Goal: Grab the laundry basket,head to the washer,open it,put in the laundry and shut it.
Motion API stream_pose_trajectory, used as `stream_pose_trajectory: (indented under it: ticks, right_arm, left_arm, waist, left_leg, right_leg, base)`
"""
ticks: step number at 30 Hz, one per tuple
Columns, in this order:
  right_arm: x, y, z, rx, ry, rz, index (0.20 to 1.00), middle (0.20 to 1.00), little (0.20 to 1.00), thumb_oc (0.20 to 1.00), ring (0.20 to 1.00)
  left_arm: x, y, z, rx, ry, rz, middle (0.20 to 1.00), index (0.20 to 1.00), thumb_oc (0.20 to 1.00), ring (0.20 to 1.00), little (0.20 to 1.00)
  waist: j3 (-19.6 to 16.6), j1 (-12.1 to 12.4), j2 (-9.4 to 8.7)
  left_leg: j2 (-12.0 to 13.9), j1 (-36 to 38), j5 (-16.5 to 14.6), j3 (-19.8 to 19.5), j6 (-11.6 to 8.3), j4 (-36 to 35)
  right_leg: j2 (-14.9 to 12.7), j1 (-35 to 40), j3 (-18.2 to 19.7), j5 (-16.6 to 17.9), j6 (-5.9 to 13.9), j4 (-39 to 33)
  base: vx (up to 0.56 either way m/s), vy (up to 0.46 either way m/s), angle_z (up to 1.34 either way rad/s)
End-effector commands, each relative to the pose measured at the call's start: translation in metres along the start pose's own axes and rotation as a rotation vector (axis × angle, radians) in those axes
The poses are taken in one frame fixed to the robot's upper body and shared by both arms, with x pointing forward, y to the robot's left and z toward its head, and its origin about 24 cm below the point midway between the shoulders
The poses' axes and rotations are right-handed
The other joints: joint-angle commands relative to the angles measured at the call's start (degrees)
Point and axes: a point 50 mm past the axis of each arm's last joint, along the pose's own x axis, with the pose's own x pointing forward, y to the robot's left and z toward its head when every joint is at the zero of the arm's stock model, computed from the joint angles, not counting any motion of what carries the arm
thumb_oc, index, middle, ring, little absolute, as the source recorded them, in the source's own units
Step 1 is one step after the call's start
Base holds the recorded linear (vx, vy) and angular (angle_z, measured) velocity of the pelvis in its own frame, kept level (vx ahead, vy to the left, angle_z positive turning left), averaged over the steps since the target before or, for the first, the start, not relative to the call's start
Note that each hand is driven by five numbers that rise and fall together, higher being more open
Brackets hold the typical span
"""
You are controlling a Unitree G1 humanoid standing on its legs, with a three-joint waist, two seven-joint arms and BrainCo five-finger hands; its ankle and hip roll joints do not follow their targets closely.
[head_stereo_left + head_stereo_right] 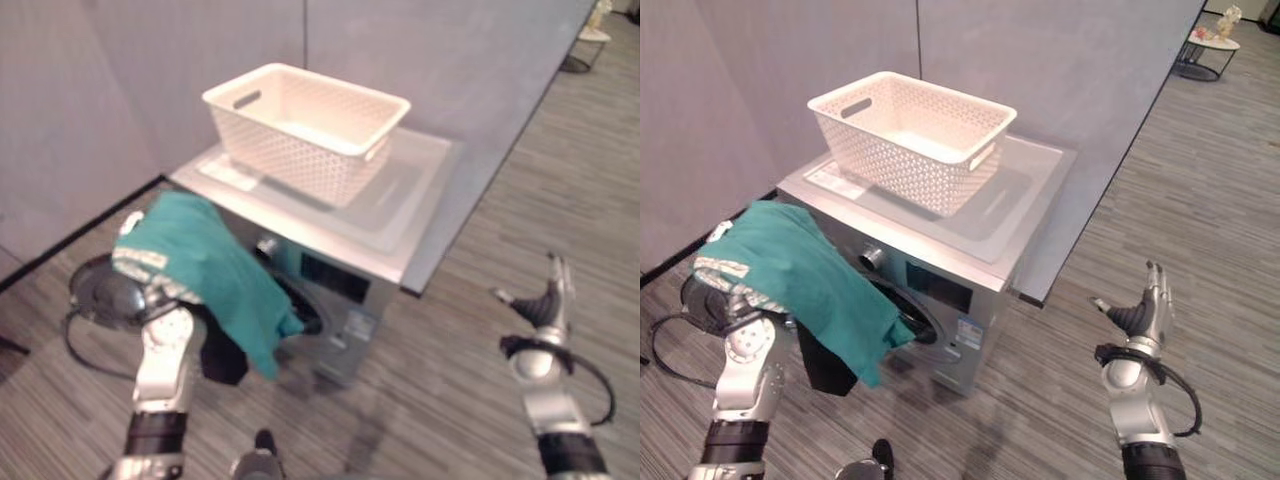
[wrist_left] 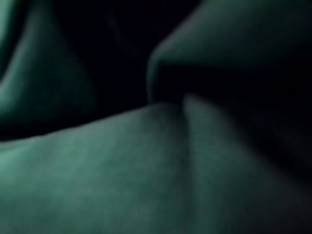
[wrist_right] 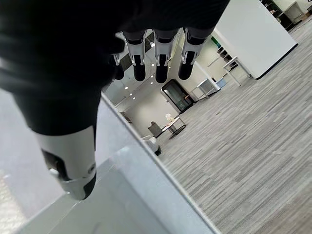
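The white perforated laundry basket [image 1: 300, 125] stands on top of the grey washer [image 1: 410, 215], and I see nothing inside it. The washer's round door [image 1: 100, 290] hangs open to the left of the dark drum opening [image 1: 305, 300]. A teal garment [image 1: 210, 265] is draped over my left hand just in front of that opening, with a dark piece of cloth [image 1: 225, 360] hanging beneath it. The hand itself is covered, with my left forearm [image 1: 165, 350] showing below the cloth. Teal fabric [image 2: 122, 170] lies right against the left wrist camera. My right hand [image 1: 545, 300] is raised to the washer's right, open and holding nothing.
Grey partition walls [image 1: 120, 80] stand behind and to the left of the washer. Striped grey floor [image 1: 560, 180] stretches to the right. A small round table [image 1: 1212, 40] stands far off at the back right.
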Motion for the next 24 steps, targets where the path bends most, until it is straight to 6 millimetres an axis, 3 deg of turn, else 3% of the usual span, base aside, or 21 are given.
stream_pose_trajectory:
  ticks: [1,2,3,4,8,10,13,17,24]
  right_arm:
    - [0.01,-0.009,0.005,0.024,-0.046,-0.008,1.0,1.0,1.0,1.0,1.0]
    - [0.008,-0.005,0.002,0.024,-0.035,0.013,1.0,1.0,1.0,1.0,1.0]
    - [0.008,-0.005,0.003,0.024,-0.036,0.013,1.0,1.0,1.0,1.0,1.0]
    - [0.0,0.002,-0.007,0.015,-0.002,0.064,1.0,1.0,1.0,1.0,1.0]
    - [-0.005,0.007,-0.015,0.002,0.018,0.125,1.0,1.0,1.0,1.0,1.0]
    - [-0.007,0.006,-0.018,0.0,0.024,0.129,1.0,1.0,1.0,1.0,1.0]
    - [-0.007,0.006,-0.02,0.001,0.037,0.136,1.0,1.0,1.0,1.0,1.0]
    - [-0.004,0.007,-0.014,0.004,0.021,0.141,1.0,1.0,1.0,1.0,1.0]
    - [-0.006,0.02,-0.01,0.012,0.029,0.182,1.0,1.0,1.0,1.0,1.0]
  left_arm:
    - [0.015,0.0,0.036,-0.094,-0.181,-0.03,0.2,0.2,0.2,0.2,0.2]
    - [0.014,0.003,0.034,-0.103,-0.176,-0.021,0.2,0.2,0.2,0.2,0.2]
    - [0.013,0.003,0.034,-0.104,-0.176,-0.021,0.2,0.2,0.2,0.2,0.2]
    - [0.009,0.008,0.032,-0.106,-0.164,-0.018,0.2,0.2,0.2,0.2,0.2]
    - [-0.001,0.014,0.028,-0.111,-0.139,-0.045,0.2,0.2,0.2,0.2,0.2]
    - [-0.005,0.013,0.026,-0.126,-0.128,-0.054,0.2,0.2,0.2,0.2,0.2]
    - [-0.009,0.007,0.022,-0.149,-0.1,-0.089,0.2,0.2,0.2,0.2,0.2]
    - [-0.014,0.001,0.018,-0.157,-0.068,-0.14,0.2,0.2,0.2,0.2,0.2]
    - [-0.034,-0.009,-0.003,-0.241,0.081,-0.247,0.2,0.2,0.2,0.2,0.2]
  waist:
    - [-1.11,1.66,-1.6]
    - [-0.49,1.98,-1.79]
    - [-0.58,1.83,-1.49]
    - [0.21,1.47,-2.46]
    - [-0.98,0.65,-3.48]
    - [-1.83,0.3,-2.64]
    - [-3.34,-0.36,-1.77]
    - [-4.51,0.28,-1.56]
    - [-4.56,1.06,-1.55]
  left_leg:
    - [-2.75,-7.93,2.73,-7.35,-9.72,-2.06]
    - [-3.01,-8.1,2.28,-11.08,-10.13,-1.26]
    - [-2.8,-8.51,2.47,-11.35,-10.05,-1.08]
    - [-1.99,-8.12,0.55,-16.01,-9.87,1.83]
    - [2.43,-3.07,-3.0,-21.04,-9.64,3.56]
    - [4.28,-0.78,-1.88,-23.06,-10.48,1.31]
    - [3.98,1.65,-1.89,-21.02,-12.18,-2.08]
    - [1.77,4.32,-4.07,-20.49,-12.92,-4.9]
    - [-0.25,6.93,-5.46,-18.95,-11.69,-7.45]
  right_leg:
    - [-0.98,2.45,1.81,-2.72,-2.8,-3.17]
    - [-1.5,1.97,2.41,-2.46,-2.88,-2.98]
    - [-1.19,1.79,2.24,-2.14,-2.89,-3.09]
    - [-2.55,0.52,2.76,-1.25,-2.81,-2.42]
    - [-4.56,-1.11,3.34,-0.33,-1.87,-1.7]
    - [-4.61,-1.52,3.47,-0.3,-1.28,-1.45]
    - [-5.1,-0.66,2.85,-0.43,-0.44,-1.05]
    - [-6.91,0.64,2.08,0.5,0.79,-2.04]
    - [-8.8,0.56,2.2,2.12,2.51,-3.15]
  base:
    - [-0.15,-0.012,-0.24]
    - [-0.11,0.005,-0.3]
    - [-0.13,0.028,-0.57]
    - [-0.11,0.048,-0.66]
    - [-0.01,0.105,-0.31]
    - [0.06,0.165,-0.32]
    - [0.11,0.161,-0.01]
    - [0.08,0.148,0.08]
    - [0.02,0.09,0.12]
